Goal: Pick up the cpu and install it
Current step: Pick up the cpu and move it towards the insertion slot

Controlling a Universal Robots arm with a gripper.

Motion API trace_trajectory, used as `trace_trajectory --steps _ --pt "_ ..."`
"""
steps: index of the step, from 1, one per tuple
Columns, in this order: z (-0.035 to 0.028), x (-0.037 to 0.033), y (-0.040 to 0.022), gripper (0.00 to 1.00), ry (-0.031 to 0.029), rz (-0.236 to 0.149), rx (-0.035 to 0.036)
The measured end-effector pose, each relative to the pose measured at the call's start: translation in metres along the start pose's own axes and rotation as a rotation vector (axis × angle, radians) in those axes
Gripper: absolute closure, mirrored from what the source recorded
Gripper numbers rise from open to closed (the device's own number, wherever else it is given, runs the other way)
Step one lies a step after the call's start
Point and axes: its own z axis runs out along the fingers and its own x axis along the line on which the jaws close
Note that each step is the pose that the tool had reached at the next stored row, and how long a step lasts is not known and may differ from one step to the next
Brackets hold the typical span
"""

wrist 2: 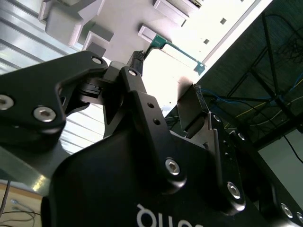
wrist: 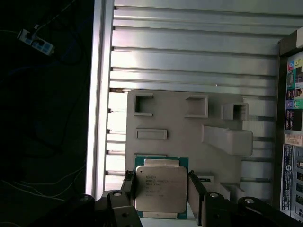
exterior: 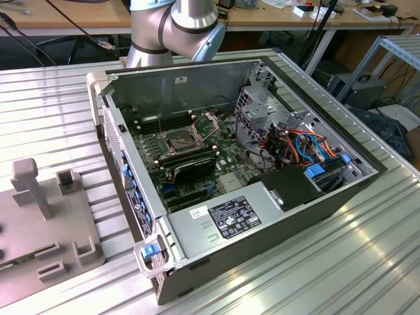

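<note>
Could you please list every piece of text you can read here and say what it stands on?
Dark print on the cpu: too blurred to read.
Labels on the power supply: too small to read.
Coloured markings on the computer's rear panel: illegible.
White lettering on the gripper: cut off.

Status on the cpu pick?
End effector at cpu. It is held above grey fixture plate, outside case. Socket frame raised.
</note>
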Motion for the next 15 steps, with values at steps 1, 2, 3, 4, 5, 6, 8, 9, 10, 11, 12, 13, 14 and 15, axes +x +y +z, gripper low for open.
trace_trajectory --steps 1,2,3,4,5,6,8,9,10,11,12,13,14,15 --pt "0.0000 -0.0006 0.0000 0.46 -0.0001 0.000 0.0000" --pt "0.0000 -0.0011 -0.0001 0.46 0.0000 0.000 0.0000" --pt "0.0000 -0.0015 -0.0001 0.46 0.0000 0.000 0.0000" --pt "0.0000 -0.0021 -0.0001 0.46 -0.0001 0.000 -0.0001" --pt "-0.0001 -0.0024 -0.0001 0.46 0.0000 0.000 0.0000" --pt "0.0000 -0.0025 -0.0001 0.46 0.0000 0.000 0.0000" --pt "0.0000 -0.0029 -0.0001 0.46 0.0000 0.000 0.0000" --pt "0.0000 -0.0051 -0.0003 0.46 -0.0001 0.000 -0.0001" --pt "-0.0001 -0.0064 -0.0003 0.46 0.0000 0.000 0.0000" --pt "-0.0001 -0.0064 -0.0003 0.46 0.0000 0.000 -0.0001" --pt "-0.0001 -0.0065 -0.0003 0.46 -0.0001 0.000 0.0000" --pt "-0.0001 -0.0067 -0.0003 0.46 -0.0001 0.000 0.0000" --pt "0.0000 -0.0070 -0.0003 0.46 -0.0001 0.000 -0.0001" --pt "-0.0001 -0.0073 -0.0004 0.46 -0.0001 0.000 0.0000"
